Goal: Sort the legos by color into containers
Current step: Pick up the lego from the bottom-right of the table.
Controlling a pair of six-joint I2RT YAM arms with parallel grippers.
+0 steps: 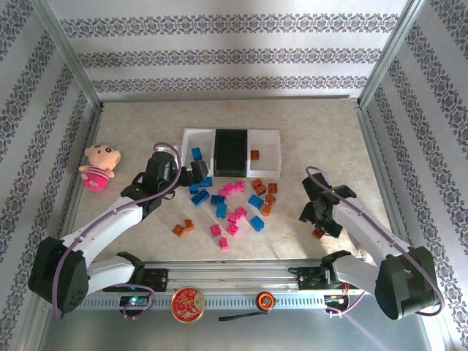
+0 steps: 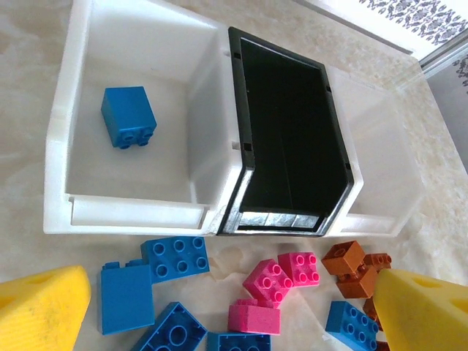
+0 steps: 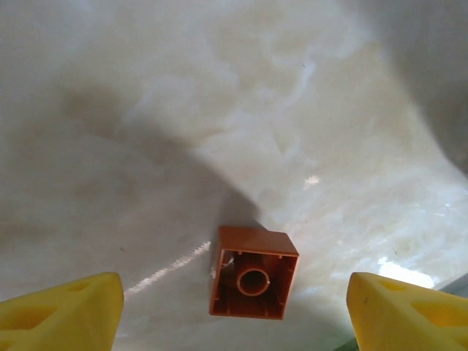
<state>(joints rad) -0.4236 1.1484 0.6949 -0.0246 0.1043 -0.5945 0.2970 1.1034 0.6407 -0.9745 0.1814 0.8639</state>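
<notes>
Squarely centred: orange lego (image 3: 254,272) lies hollow side up under the right end effector (image 3: 234,314), between its spread, empty fingers.
Axis: near-square, with sides roughly square to the finger line.
Nearer arm: right.
Left end effector (image 2: 234,314): open and empty, over blue legos (image 2: 175,256) and pink legos (image 2: 298,267).
Likely goal: white tray (image 1: 279,150), ahead-left of the right end effector, holding a second orange lego (image 1: 254,154).
Surface: glossy marbled table (image 3: 219,110), with finger room on both sides.

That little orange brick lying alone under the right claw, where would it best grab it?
Probably by its two flat side walls, coming straight on from the wrist. The orange brick turns its hollow underside toward the wrist camera, and the open right gripper has one finger on each side.
</notes>
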